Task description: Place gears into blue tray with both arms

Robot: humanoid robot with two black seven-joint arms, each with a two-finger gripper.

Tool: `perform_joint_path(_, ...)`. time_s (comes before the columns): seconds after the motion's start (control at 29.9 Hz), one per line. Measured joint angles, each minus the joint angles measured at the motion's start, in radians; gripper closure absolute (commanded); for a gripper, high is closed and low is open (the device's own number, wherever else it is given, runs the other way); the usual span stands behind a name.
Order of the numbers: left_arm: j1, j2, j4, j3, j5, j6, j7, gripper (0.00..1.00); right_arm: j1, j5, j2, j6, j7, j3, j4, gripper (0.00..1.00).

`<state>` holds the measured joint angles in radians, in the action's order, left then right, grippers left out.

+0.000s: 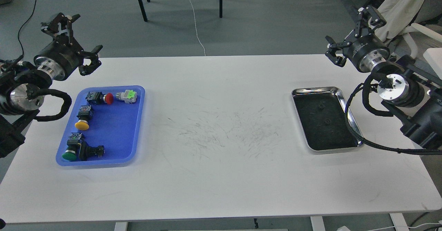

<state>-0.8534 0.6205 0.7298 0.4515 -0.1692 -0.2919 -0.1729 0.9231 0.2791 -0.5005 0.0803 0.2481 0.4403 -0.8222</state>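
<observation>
Your white table (221, 175) fills most of the view; its far edge runs level just behind both trays, its near edge crosses the bottom of the view. The broad middle stretch between the trays carries only scuff marks, so the path across is open. Two trays sit well apart, one toward each side.

The blue tray (129, 120) lies near the left edge, its long side running away from you. It holds five push-button switches: a red-capped one (103, 98) and a green-and-grey one (127, 96) at the far end, a yellow-capped one (83, 117) in the middle, and a green-capped one (70, 151) beside an all-black one (90, 151) at the near end. The tray's right side is bare but for the far end.

The steel tray (348, 112) lies near the right edge, its dark floor holding both gears: one gear (320, 107) toward the far end, the second gear (326, 122) just nearer you, apart from each other.

Your left gripper (81, 41) hangs above the table's far left corner, beyond the blue tray, its fingers spread wide and gripping nothing. Your right gripper (350, 30) hangs above the table's far right part, fingers likewise spread and bare. A black cable loop (362, 134) from the right arm overlaps the steel tray's right rim.
</observation>
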Motion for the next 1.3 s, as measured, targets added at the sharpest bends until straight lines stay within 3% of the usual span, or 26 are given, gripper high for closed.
perform_joint_path(1.3,0.005,-0.038,0.013,-0.019,0.004,-0.008,0.016,0.01,0.008,-0.003,0.017,-0.019,0.0,-0.013,-0.003,0.01)
